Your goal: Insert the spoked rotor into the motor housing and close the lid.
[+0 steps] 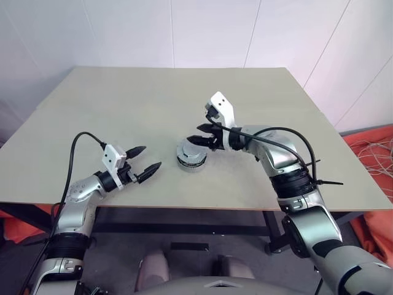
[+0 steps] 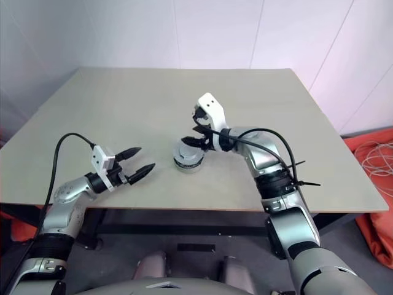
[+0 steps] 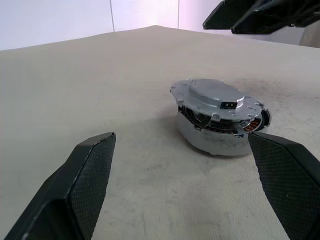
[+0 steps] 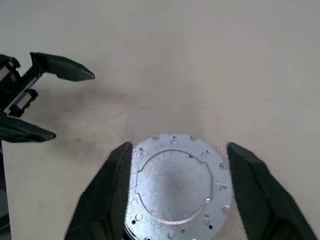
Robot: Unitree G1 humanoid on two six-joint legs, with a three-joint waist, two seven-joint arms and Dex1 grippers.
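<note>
The motor housing (image 1: pixel 190 162) stands near the middle of the tan table (image 1: pixel 123 104). The grey lid (image 3: pixel 212 97) lies on top of it, and copper windings (image 3: pixel 254 123) show through a gap at one side. The lid's flat round face (image 4: pixel 175 185) shows in the right wrist view. The spoked rotor is hidden. My right gripper (image 1: pixel 195 134) hovers just above the lid, open, with a finger on either side and nothing held. My left gripper (image 1: pixel 151 156) is open and empty, a short way left of the housing and pointing at it.
The table's front edge (image 1: pixel 184 206) runs close under both arms. Orange fabric (image 1: pixel 374 153) and loose cables (image 1: pixel 374 161) lie on the floor to the right. A white wall (image 1: pixel 184 31) stands behind the table.
</note>
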